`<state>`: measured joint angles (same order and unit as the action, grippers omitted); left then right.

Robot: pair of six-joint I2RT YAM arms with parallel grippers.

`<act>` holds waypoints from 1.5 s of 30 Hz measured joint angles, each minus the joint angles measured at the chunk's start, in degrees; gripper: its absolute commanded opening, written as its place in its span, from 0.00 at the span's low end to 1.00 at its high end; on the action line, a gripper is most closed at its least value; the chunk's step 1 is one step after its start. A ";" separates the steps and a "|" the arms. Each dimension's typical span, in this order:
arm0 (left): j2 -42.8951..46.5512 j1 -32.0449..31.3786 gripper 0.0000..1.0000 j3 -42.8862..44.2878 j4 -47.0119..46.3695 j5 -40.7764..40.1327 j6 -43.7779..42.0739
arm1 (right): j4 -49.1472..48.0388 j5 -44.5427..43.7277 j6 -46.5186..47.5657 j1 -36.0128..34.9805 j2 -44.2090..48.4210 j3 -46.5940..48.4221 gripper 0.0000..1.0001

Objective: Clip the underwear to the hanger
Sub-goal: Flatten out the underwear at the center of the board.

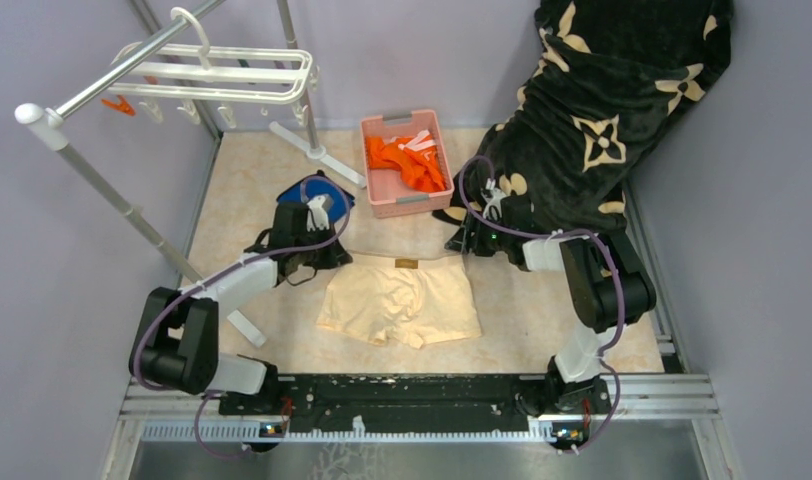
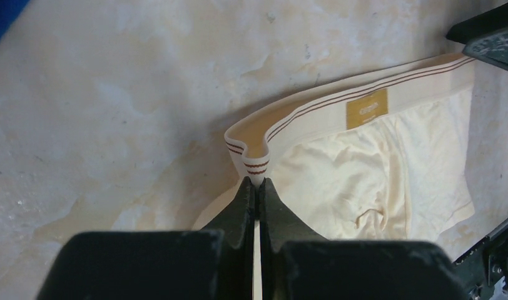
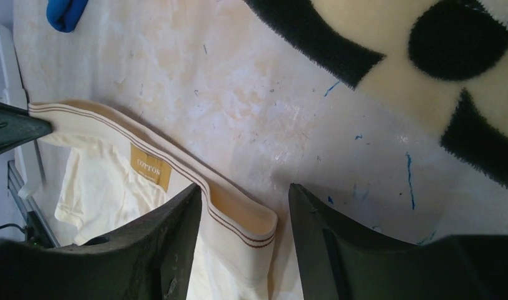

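Item: underwear [image 1: 400, 298], flat at the middle of the table [image 1: 242, 190]. Its waistband [image 2: 339, 103] lies along the far side, long axis running left to right, legs toward the near edge. We have the left gripper [image 2: 256, 185] clamped on the waistband's left corner. The right gripper [image 3: 245, 190] has its jaws apart, straddling the right corner, not yet pinching. Destination: the hanger [image 1: 232, 75], raised over the far left corner, nearer our left arm.

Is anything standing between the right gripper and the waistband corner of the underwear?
Nothing visible. The right gripper is open with the waistband corner of the underwear between its jaws; the black patterned blanket lies clear to one side. The left gripper is shut on the other corner.
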<state>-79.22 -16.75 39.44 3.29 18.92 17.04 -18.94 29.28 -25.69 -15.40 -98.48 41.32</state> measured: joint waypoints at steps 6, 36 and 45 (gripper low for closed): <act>-2.78 2.82 0.00 -3.96 -1.40 0.07 2.89 | -0.42 0.66 0.13 0.13 -0.39 0.09 0.54; -9.75 6.93 0.00 -2.21 -7.54 -3.56 6.08 | 0.55 3.37 0.55 -0.02 0.26 -1.27 0.48; -9.79 7.02 0.00 -2.21 -7.65 -3.61 6.10 | 1.20 1.92 -1.44 -0.55 0.13 -1.14 0.44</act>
<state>-89.01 -9.74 37.23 -4.36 15.31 23.14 -17.74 31.20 -27.14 -15.94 -98.35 40.18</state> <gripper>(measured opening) 0.012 0.444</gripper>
